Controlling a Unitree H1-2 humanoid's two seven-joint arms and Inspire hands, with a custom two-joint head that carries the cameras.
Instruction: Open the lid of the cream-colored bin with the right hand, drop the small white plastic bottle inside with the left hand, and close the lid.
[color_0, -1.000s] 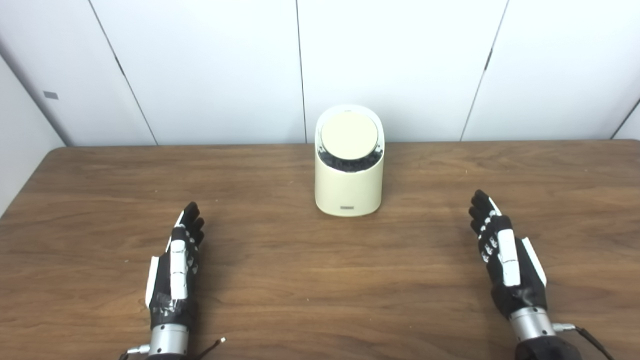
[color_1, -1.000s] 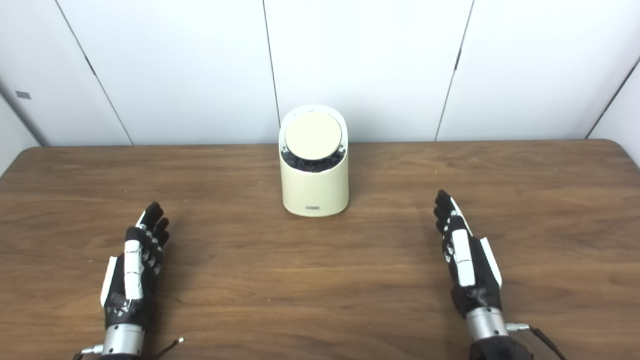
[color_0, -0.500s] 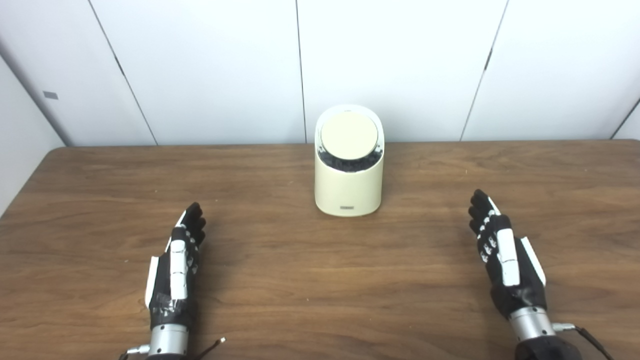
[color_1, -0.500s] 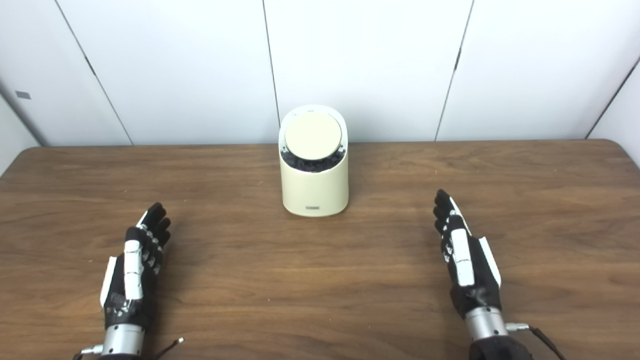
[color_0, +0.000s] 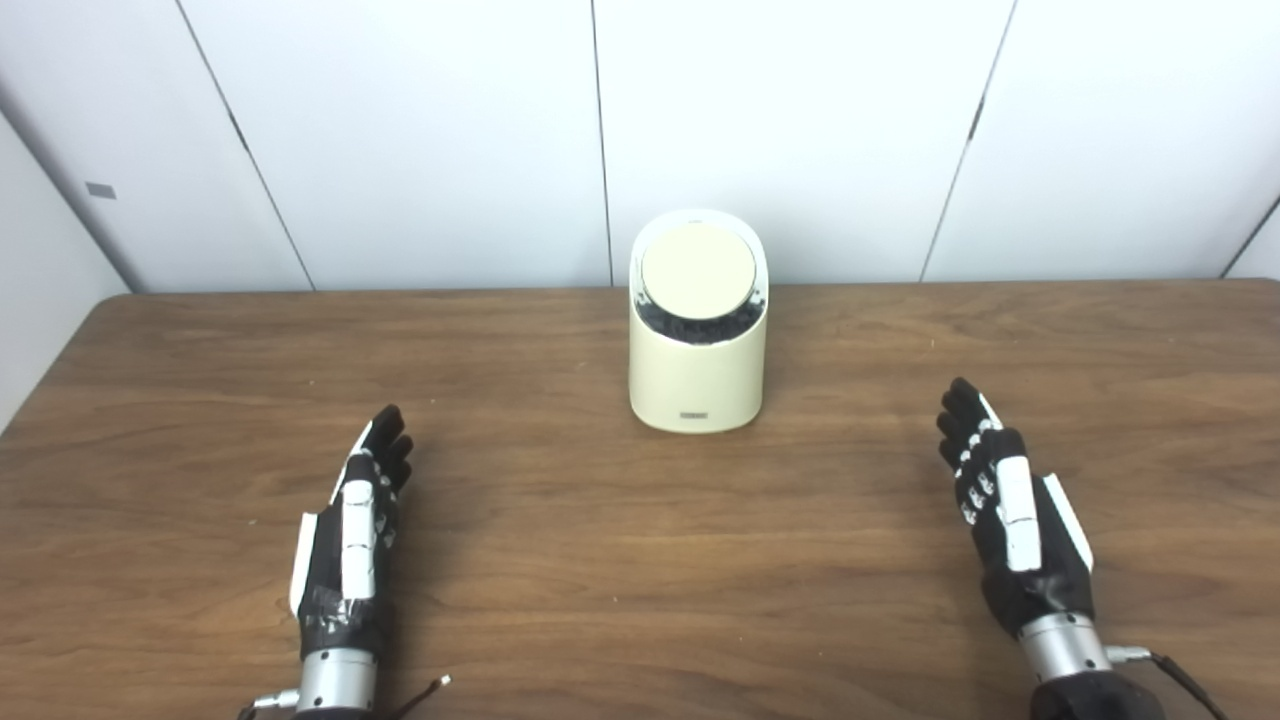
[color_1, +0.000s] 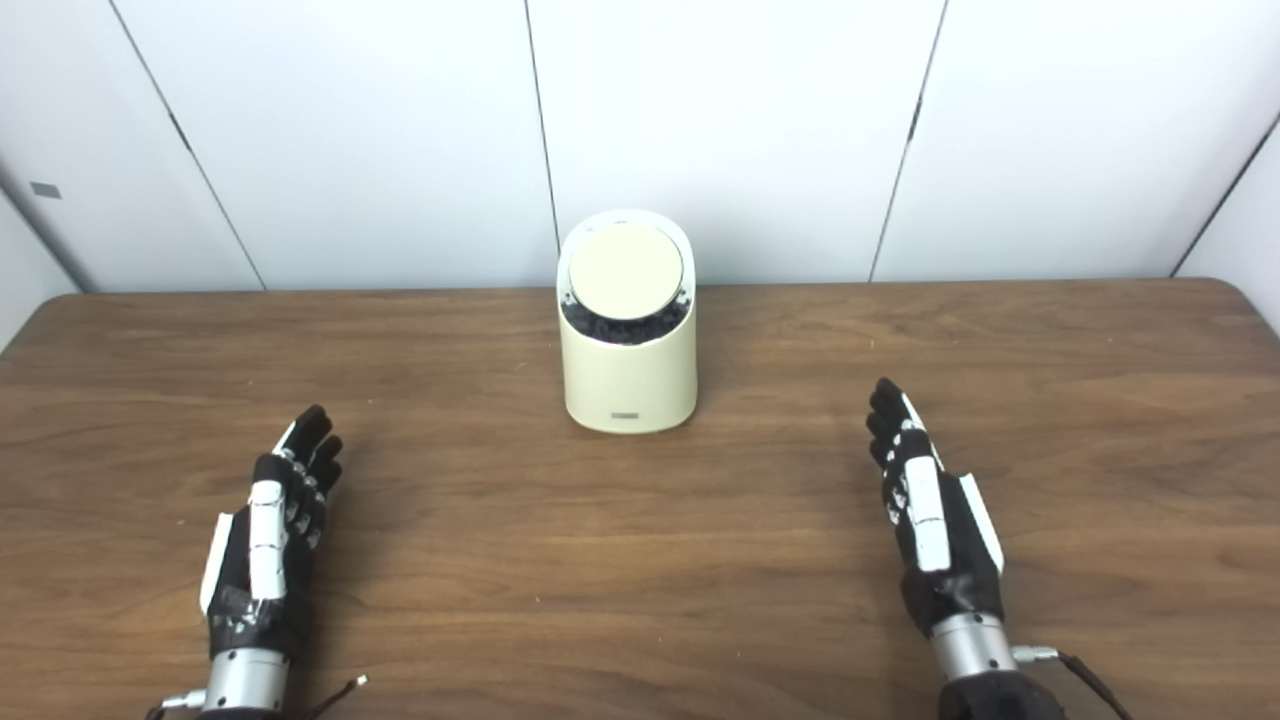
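Cream-colored bin (color_0: 698, 375) — round lid (color_0: 698, 272) tilted, upright

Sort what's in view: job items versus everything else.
Job items: cream-colored cylindrical plastic bin, its round tilted lid, open left hand, open right hand. No small white bottle visible.
Everything else: brown wooden table, white panelled wall.

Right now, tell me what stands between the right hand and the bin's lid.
Nothing visible: only bare table lies between the right hand and the cream-colored bin; its lid is uncovered.
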